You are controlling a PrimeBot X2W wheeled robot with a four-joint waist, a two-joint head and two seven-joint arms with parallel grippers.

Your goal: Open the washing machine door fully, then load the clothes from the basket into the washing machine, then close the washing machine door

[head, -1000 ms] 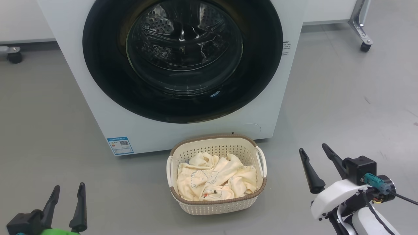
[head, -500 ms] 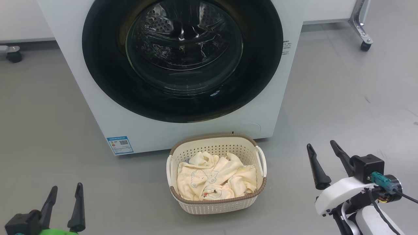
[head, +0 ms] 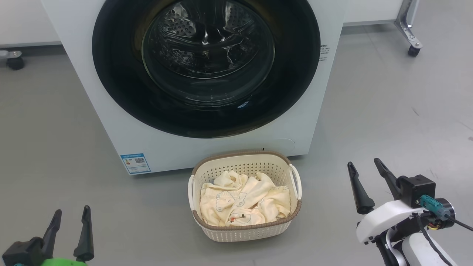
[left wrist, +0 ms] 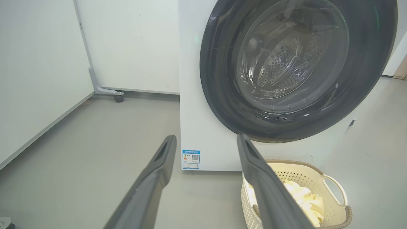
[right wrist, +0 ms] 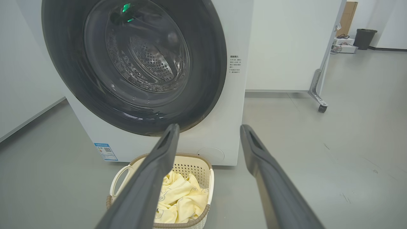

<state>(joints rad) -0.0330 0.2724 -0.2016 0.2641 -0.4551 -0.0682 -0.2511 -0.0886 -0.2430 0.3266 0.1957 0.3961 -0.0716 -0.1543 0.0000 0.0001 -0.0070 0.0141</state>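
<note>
While the washing machine door [head: 207, 66] sits closed at upper centre, the basket [head: 240, 153] holding the clothes [head: 244, 203] stands at lower centre. The left pincer [head: 72, 210] at lower left and the right pincer [head: 363, 162] at lower right gape empty.

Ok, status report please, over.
Left hand, right hand open, empty. Round black-rimmed glass door shut. Pale yellow clothes in cream perforated basket, just below door.

Grey floor [head: 388, 103], white wall panels [right wrist: 283, 44] on castors [right wrist: 322, 108], dark bin [right wrist: 364, 38].
</note>
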